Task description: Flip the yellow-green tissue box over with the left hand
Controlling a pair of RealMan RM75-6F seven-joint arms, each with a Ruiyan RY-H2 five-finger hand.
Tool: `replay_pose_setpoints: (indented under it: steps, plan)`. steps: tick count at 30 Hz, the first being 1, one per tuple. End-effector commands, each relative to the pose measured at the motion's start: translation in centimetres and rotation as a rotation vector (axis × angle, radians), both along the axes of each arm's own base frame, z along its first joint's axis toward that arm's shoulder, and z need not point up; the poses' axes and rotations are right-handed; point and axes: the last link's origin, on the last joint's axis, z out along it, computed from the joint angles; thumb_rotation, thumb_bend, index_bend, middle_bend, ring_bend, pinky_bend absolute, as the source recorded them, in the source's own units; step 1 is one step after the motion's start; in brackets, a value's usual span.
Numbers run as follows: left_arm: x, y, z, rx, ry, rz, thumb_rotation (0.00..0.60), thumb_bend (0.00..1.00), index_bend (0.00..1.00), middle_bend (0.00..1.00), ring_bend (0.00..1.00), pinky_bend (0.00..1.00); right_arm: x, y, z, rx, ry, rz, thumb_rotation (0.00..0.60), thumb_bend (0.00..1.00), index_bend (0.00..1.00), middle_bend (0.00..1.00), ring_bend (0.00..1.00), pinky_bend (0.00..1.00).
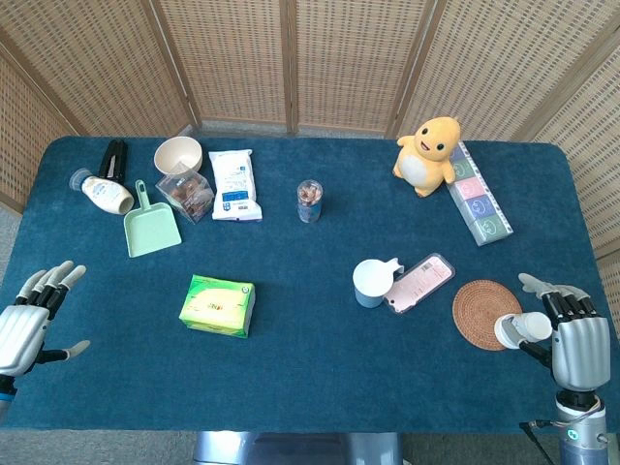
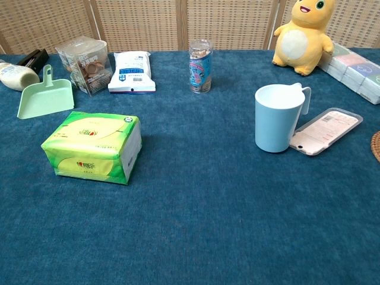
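Note:
The yellow-green tissue box (image 1: 218, 305) (image 2: 92, 146) lies flat on the blue table, left of centre, with nothing touching it. My left hand (image 1: 29, 320) hovers at the table's left front edge, well to the left of the box, fingers spread and empty. My right hand (image 1: 562, 329) is at the right front edge, far from the box, holding a small white cup above the table. Neither hand shows in the chest view.
Behind the box are a green dustpan (image 1: 150, 225), a clear snack box (image 1: 186, 191), a white pouch (image 1: 234, 184) and a small jar (image 1: 309, 201). A blue cup (image 1: 371, 283), pink phone (image 1: 419, 282), woven coaster (image 1: 485, 313) and yellow plush (image 1: 429, 155) stand to the right.

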Motion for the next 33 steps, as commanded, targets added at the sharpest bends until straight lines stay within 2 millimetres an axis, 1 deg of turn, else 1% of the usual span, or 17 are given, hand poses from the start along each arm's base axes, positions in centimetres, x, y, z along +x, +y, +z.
replay_pose_setpoints:
  steps: [1,7,10,14,18,20,23,26,33]
  plan:
    - [0.0,0.0,0.0,-0.001,0.0,0.0,0.6,0.02,0.0,0.0,0.0,0.0,0.0,0.0,0.0,0.001,-0.001,-0.001,0.6,0.03,0.28,0.44,0.46,0.4]
    - [0.1,0.2,-0.2,-0.018,0.002,-0.01,0.6,0.02,0.0,0.0,0.0,0.0,0.0,0.0,0.1,0.006,-0.006,-0.006,0.6,0.04,0.28,0.43,0.45,0.38]
    - [0.3,0.6,-0.5,-0.033,0.002,-0.02,0.6,0.02,0.0,0.0,0.0,0.0,0.1,0.0,0.3,0.003,-0.009,-0.007,0.6,0.03,0.28,0.43,0.45,0.38]
    - [1.6,2.3,-1.5,-0.084,0.003,-0.063,0.6,0.02,0.01,0.0,0.0,0.0,0.0,-0.1,0.5,0.001,-0.023,-0.015,0.6,0.04,0.28,0.43,0.45,0.38]
    - [3.9,4.8,-3.5,-0.158,0.015,-0.106,0.6,0.02,0.01,0.0,0.0,0.0,-0.3,-0.2,0.6,0.007,-0.023,-0.027,0.6,0.03,0.28,0.43,0.45,0.38]
    - [5.0,5.7,-4.6,-0.193,0.017,-0.121,0.6,0.02,0.01,0.0,0.0,0.0,-0.3,-0.2,0.6,0.009,-0.029,-0.027,0.6,0.03,0.28,0.43,0.45,0.38]
    - [6.6,7.2,-6.5,-0.247,0.034,-0.139,0.6,0.02,0.01,0.0,0.0,0.0,-0.3,-0.2,0.6,0.009,-0.028,-0.027,0.6,0.03,0.28,0.43,0.45,0.38]
    - [8.7,8.6,-9.0,-0.307,0.057,-0.155,0.6,0.02,0.01,0.0,0.0,0.0,-0.5,-0.3,0.7,0.012,-0.029,-0.033,0.6,0.04,0.28,0.43,0.45,0.38]
    - [11.3,9.8,-12.6,-0.361,0.096,-0.182,0.6,0.02,0.03,0.0,0.0,0.0,-0.7,-0.3,0.9,0.012,-0.042,-0.04,0.6,0.04,0.28,0.43,0.45,0.38]
